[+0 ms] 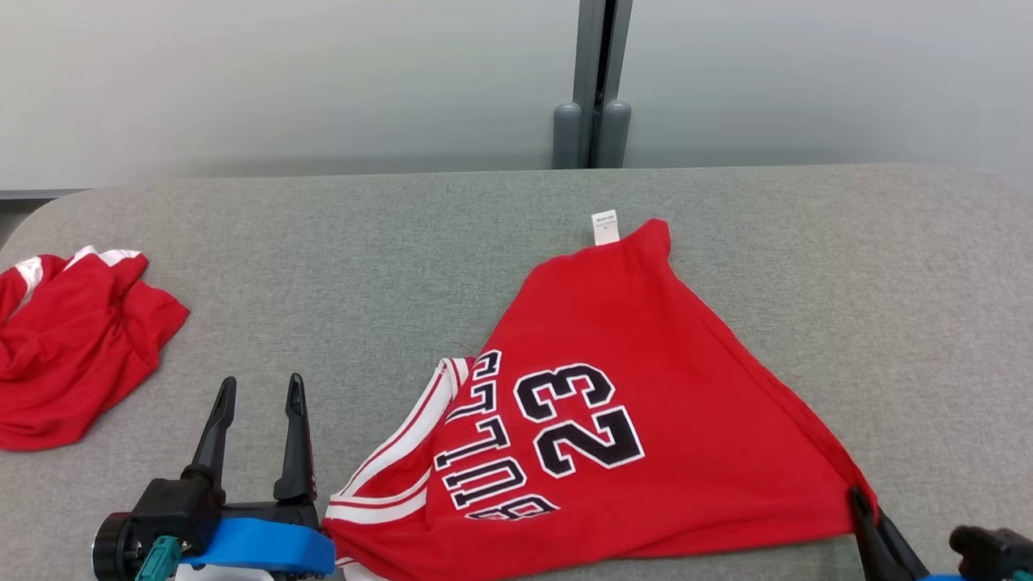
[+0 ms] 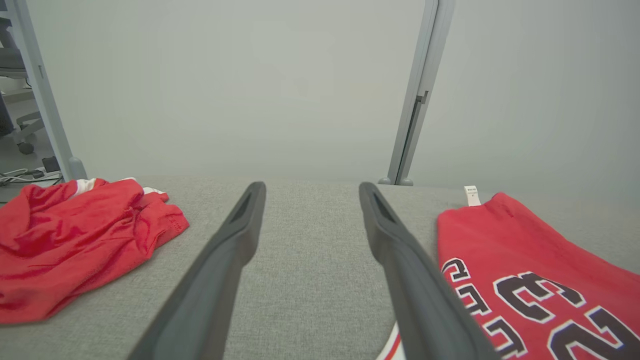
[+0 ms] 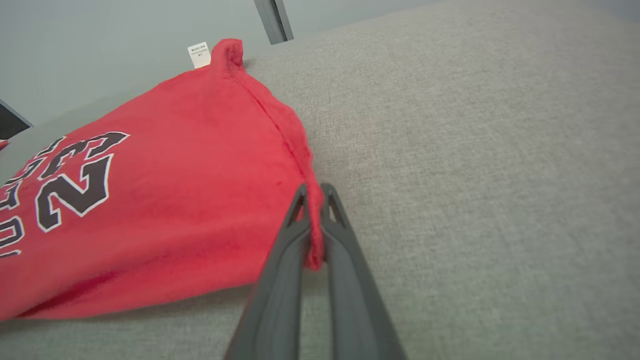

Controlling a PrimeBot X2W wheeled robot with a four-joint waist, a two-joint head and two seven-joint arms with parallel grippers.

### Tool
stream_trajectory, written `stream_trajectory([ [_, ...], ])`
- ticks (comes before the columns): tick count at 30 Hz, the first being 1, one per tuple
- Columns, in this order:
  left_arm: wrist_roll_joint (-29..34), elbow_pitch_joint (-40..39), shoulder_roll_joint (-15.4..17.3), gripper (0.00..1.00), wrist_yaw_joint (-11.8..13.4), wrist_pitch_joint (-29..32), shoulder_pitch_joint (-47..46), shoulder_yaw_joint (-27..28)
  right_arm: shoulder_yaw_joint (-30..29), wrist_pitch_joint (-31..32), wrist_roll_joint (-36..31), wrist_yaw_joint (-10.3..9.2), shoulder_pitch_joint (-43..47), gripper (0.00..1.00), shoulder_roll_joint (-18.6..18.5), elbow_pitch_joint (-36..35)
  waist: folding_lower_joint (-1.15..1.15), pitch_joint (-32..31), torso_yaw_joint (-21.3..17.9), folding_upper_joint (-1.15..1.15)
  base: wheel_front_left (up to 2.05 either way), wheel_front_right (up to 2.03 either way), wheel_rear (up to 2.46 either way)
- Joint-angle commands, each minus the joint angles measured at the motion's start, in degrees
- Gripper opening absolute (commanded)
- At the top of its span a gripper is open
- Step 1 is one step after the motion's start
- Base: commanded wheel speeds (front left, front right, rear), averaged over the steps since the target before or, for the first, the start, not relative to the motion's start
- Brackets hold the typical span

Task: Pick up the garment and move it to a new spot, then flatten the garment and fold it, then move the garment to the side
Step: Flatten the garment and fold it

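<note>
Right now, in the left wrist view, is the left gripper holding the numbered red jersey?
No: the left gripper stands wide open with bare grey surface between its fingers, and the jersey lies beside it.

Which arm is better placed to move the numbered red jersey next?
The right. The right gripper is shut on a corner of the jersey, so it could probably lift straight away. The left gripper stands open over the table beside it, holding nothing.

Grey cloth-covered table (image 1: 323, 242). Crumpled red cloth (image 1: 73, 347) with white trim lies near its left edge. Grey post (image 1: 595, 81) stands behind the far edge, between pale wall panels (image 1: 242, 81).
</note>
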Motion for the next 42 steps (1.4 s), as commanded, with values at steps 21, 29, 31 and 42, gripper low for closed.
stream_trajectory([
  [21, 0.8, 0.1, 0.4, 1.0, -0.1, 0.0, 0.7, 1.0, -2.7, -2.3, -7.1, 0.01, 2.0, 1.0, 3.4, -17.9, 0.01, -1.1, -0.4, 0.0, 0.0, 0.0, 0.0],
  [29, 0.8, 0.0, 0.4, 1.0, -0.1, 0.0, 0.0, 1.5, 3.2, -3.7, -9.5, 0.01, -4.2, 1.0, 5.8, -14.9, 0.01, -0.6, -0.6, 0.0, 0.0, 0.0, 0.0],
  [31, 0.8, 0.2, 0.6, 1.0, -0.1, 0.0, -0.5, 1.0, 4.2, -3.7, -10.4, 0.01, -5.1, 1.0, 6.2, -13.6, 0.01, -0.5, -0.6, 0.0, 0.0, 0.0, 0.0],
  [42, 0.2, 6.9, 5.6, 1.0, -0.1, 0.0, -11.8, -6.3, 4.3, -3.7, -12.1, 0.01, -8.1, 1.0, 7.2, -11.8, 0.01, 2.2, -2.6, 0.0, 0.0, 0.0, 0.0],
])
